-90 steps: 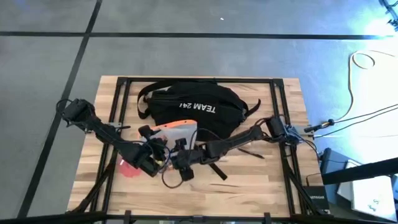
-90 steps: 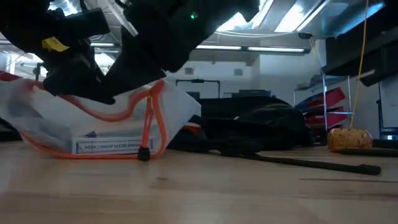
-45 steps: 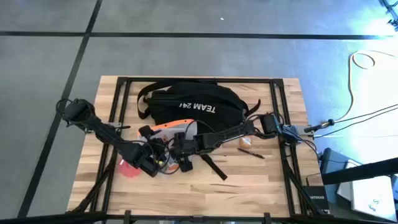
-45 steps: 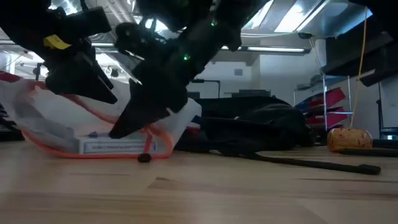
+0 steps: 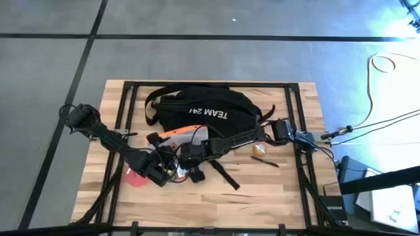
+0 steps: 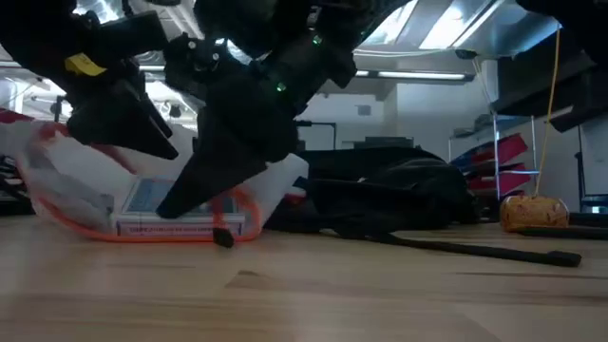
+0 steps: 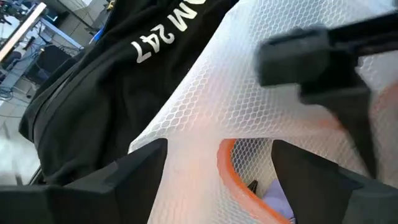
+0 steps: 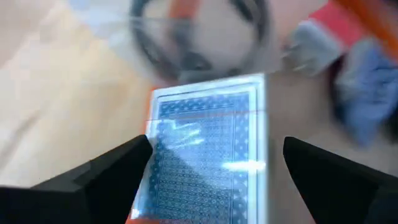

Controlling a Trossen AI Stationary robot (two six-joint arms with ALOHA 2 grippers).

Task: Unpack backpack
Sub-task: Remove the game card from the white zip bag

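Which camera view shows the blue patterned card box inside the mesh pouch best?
The right wrist view: the card box sits in the lower middle of the picture, its blue patterned face showing between the right hand's spread fingers. The low view shows its edge and only part of its blue face low in the pouch. The left wrist view shows mesh, and the high view hides it under the arms.

— Colours?
— Black backpack (image 5: 203, 108), white lettering; translucent white honeycomb-mesh pouch (image 7: 249, 106), orange trim
— Inside?
— Blue-patterned card box (image 8: 208, 149), white border; pale wood worktop (image 5: 262, 196)
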